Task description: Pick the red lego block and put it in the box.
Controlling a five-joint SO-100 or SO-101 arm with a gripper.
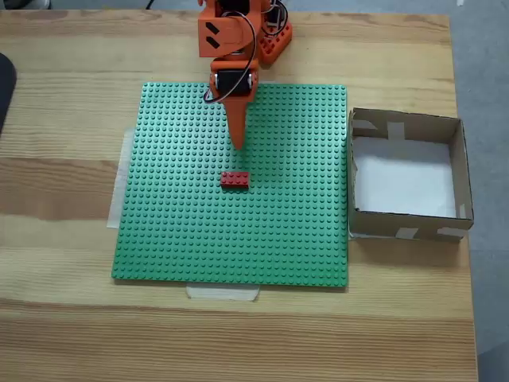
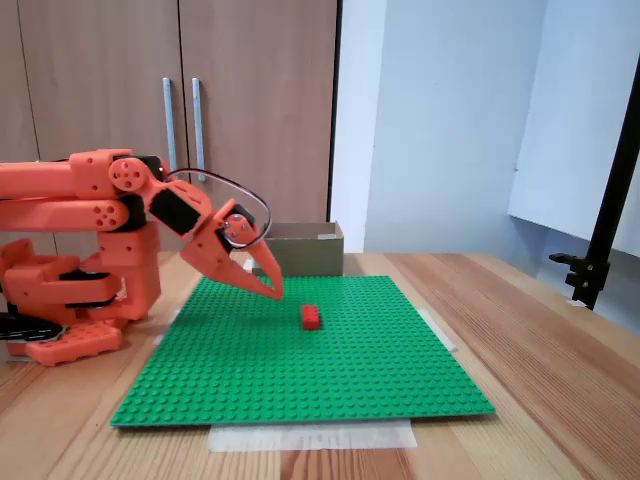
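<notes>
The gripper (image 1: 237,143), fingers seemingly together, hovers just beyond the red lego block (image 1: 235,180); descending closed would meet only bare baseplate.

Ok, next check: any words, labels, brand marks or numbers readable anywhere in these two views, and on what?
None can be read.
The box shows plain tape patches, no print.
The red lego block and green baseplate have studs too small to show any lettering.
The orange arm bears no visible marking.
</notes>
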